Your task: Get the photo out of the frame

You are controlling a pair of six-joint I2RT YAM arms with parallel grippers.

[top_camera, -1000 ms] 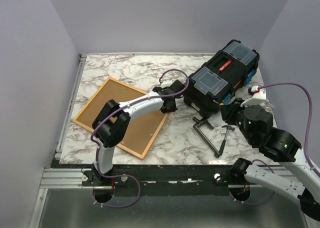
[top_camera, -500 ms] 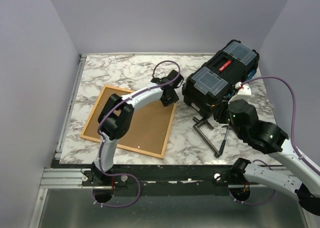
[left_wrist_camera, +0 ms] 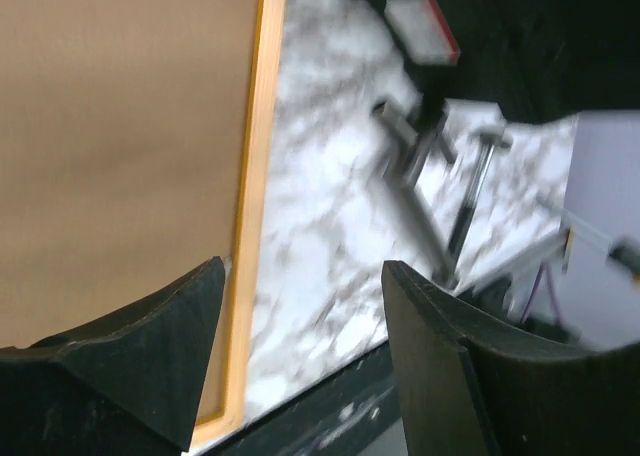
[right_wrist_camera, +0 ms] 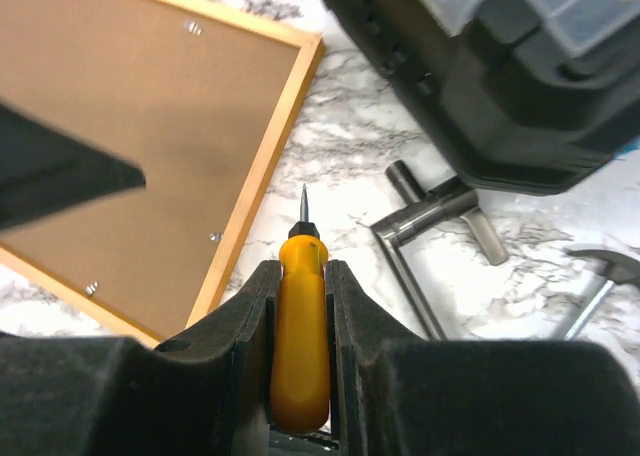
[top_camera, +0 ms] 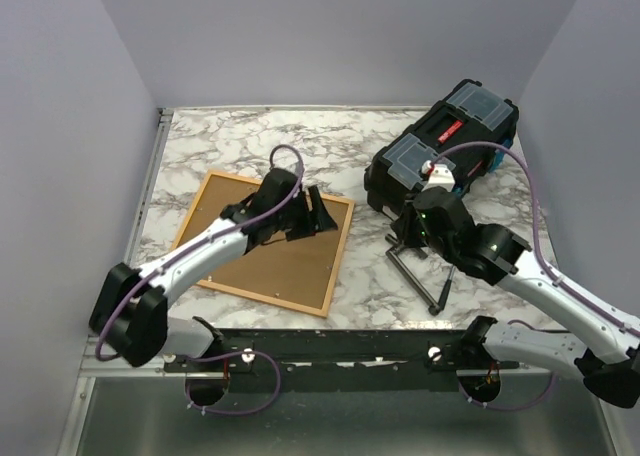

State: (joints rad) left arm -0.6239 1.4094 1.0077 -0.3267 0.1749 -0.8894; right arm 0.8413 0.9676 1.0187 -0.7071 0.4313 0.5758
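The frame (top_camera: 270,301) lies back-up on the marble table, left of centre, showing a light wood border. A brown backing board (top_camera: 285,266) fills it; the photo's picture side is hidden underneath. Small metal tabs (right_wrist_camera: 215,238) sit along the board's edge. My left gripper (top_camera: 320,216) hovers open over the frame's right part. In the left wrist view its jaws (left_wrist_camera: 302,266) straddle the frame's border (left_wrist_camera: 255,176) with nothing between them. My right gripper (right_wrist_camera: 301,266) is shut on a yellow-handled screwdriver (right_wrist_camera: 300,326), tip pointing at the table just right of the frame's edge (right_wrist_camera: 265,186).
A black toolbox (top_camera: 445,156) stands at the back right. In front of it a metal clamp (top_camera: 415,271) and a hammer (top_camera: 447,276) lie on the marble, just under my right arm. The table's front rail (top_camera: 330,341) runs along the near edge.
My left gripper let go, opened and drew back toward the near left over the frame. The frame turned and shifted slightly. My right arm swung left toward the frame with the screwdriver.
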